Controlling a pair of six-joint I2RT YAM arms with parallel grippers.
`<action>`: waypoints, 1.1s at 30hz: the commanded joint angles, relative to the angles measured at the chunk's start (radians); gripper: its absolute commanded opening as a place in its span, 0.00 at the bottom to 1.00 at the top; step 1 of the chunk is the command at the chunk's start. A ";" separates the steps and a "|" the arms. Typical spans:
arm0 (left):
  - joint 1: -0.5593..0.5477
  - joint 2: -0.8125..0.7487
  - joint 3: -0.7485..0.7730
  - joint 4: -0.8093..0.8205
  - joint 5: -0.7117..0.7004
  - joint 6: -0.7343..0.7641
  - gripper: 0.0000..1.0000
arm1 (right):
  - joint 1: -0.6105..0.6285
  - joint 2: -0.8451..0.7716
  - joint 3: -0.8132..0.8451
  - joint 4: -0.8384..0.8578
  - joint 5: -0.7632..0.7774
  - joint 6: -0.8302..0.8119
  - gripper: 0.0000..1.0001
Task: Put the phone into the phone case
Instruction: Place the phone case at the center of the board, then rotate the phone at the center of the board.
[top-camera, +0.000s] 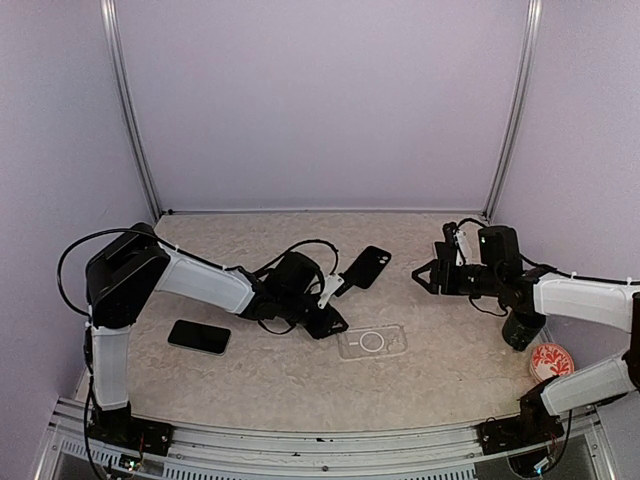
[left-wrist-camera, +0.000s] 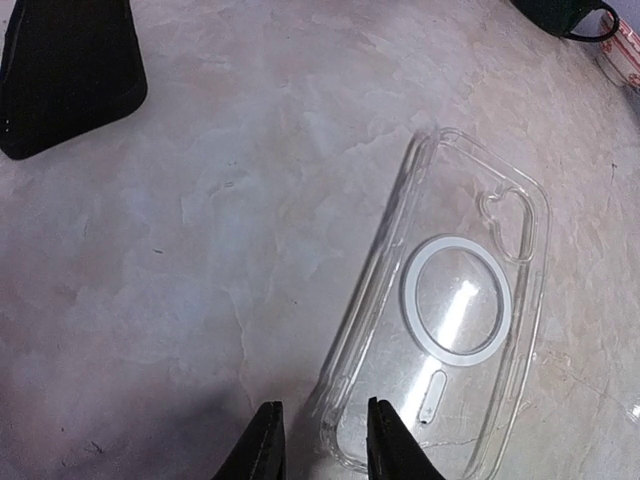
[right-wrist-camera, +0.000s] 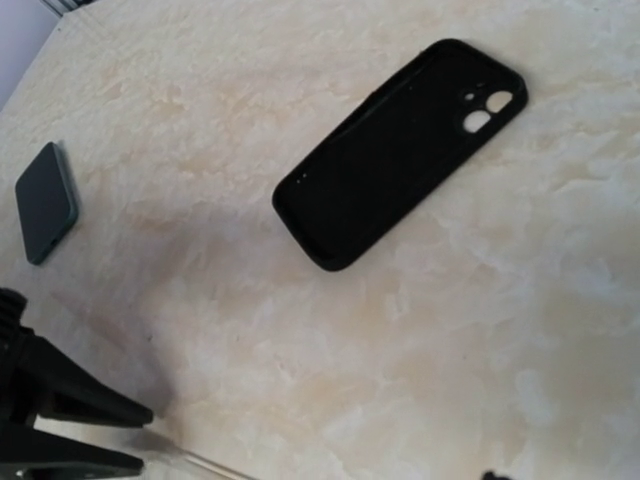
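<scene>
The phone case (top-camera: 372, 341) is a clear shell with a white ring, lying flat at mid table. In the left wrist view the phone case (left-wrist-camera: 450, 310) fills the right half. My left gripper (top-camera: 330, 325) is at the case's left end. Its fingers (left-wrist-camera: 265, 450) stand a little apart, astride the case's near corner rim, empty. A black phone (top-camera: 365, 267) case lies behind it, also in the right wrist view (right-wrist-camera: 400, 150). A dark phone (top-camera: 199, 336) lies at the left. My right gripper (top-camera: 425, 275) hovers open and empty, right of the black phone case.
A red-and-white round object (top-camera: 550, 360) sits at the right edge of the table. The enclosure's walls and metal posts (top-camera: 515, 110) close in the back and sides. The dark phone also shows in the right wrist view (right-wrist-camera: 47, 200).
</scene>
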 joint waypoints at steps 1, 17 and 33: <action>0.007 -0.084 -0.051 0.061 -0.021 -0.042 0.30 | -0.009 -0.017 -0.022 0.036 -0.022 0.010 0.69; 0.229 -0.478 -0.397 0.216 -0.206 -0.418 0.99 | -0.009 0.002 -0.049 0.099 -0.065 0.033 0.85; 0.403 -0.538 -0.453 0.102 -0.378 -0.688 0.99 | -0.007 -0.021 -0.054 0.097 -0.063 0.046 0.99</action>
